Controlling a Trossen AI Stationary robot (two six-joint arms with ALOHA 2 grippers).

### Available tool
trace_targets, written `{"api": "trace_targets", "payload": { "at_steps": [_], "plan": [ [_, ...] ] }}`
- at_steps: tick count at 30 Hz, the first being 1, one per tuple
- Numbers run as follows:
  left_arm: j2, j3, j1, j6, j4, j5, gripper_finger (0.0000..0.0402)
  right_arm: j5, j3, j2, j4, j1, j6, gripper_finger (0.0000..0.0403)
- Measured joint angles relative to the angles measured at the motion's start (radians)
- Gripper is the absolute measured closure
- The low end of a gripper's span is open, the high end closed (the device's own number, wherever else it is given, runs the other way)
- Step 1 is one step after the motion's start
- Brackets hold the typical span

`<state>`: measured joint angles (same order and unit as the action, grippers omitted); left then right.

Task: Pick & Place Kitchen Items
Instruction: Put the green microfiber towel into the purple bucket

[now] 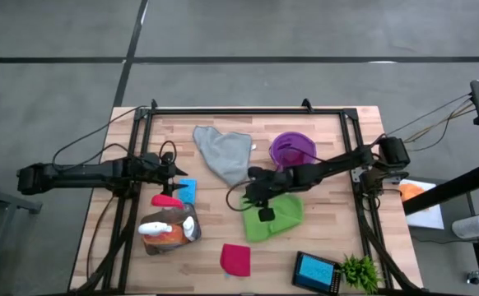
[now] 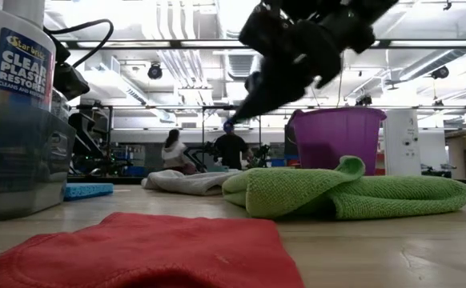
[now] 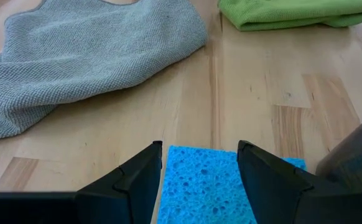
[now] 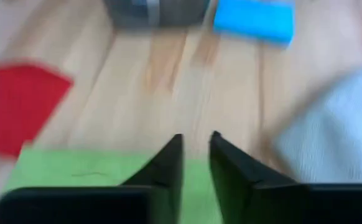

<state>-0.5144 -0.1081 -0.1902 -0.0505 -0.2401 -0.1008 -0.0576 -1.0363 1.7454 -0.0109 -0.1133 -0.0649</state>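
Blue sponge (image 3: 209, 186) flat on table below open left jaws

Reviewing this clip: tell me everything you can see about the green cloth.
The green cloth is bright lime, of a fine looped weave like microfibre. It lies loosely folded on the wooden table, right of centre, one rounded fold standing up at its end in the low view. The purple bucket stands behind it and the grey cloth lies apart from it. The right gripper hangs above its edge, fingers close together; no contact shows.
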Motion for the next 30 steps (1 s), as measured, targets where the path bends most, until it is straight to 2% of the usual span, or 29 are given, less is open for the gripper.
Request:
{"api": "trace_targets", "payload": {
  "at_steps": [4, 8, 13, 16, 20, 30],
  "plan": [
    [0.000, 0.000, 0.000, 0.000, 0.000, 0.000, 0.0187, 0.020, -0.061, 0.012, -0.246, -0.029, 0.006, 0.0230],
    [0.000, 0.000, 0.000, 0.000, 0.000, 0.000, 0.0187, 0.021, -0.126, 0.021, -0.365, -0.073, 0.020, 0.0126],
    [0.000, 0.000, 0.001, 0.000, 0.001, 0.000, 0.0187, 0.024, -0.181, 0.051, -0.486, -0.145, 0.045, 0.0040],
    [0.000, 0.000, 0.001, 0.000, 0.002, 0.000, 0.0187, 0.015, -0.211, 0.059, -0.530, -0.196, 0.083, 0.0019],
    [0.000, 0.000, 0.001, 0.000, 0.002, 0.000, 0.0187, 0.033, -0.231, 0.089, -0.546, -0.263, 0.149, 0.0014],
    [0.000, 0.000, 0.001, 0.000, 0.002, 0.000, 0.0188, 0.331, -0.263, 0.254, -0.603, -0.329, 0.198, 0.0014]
  ]
}}
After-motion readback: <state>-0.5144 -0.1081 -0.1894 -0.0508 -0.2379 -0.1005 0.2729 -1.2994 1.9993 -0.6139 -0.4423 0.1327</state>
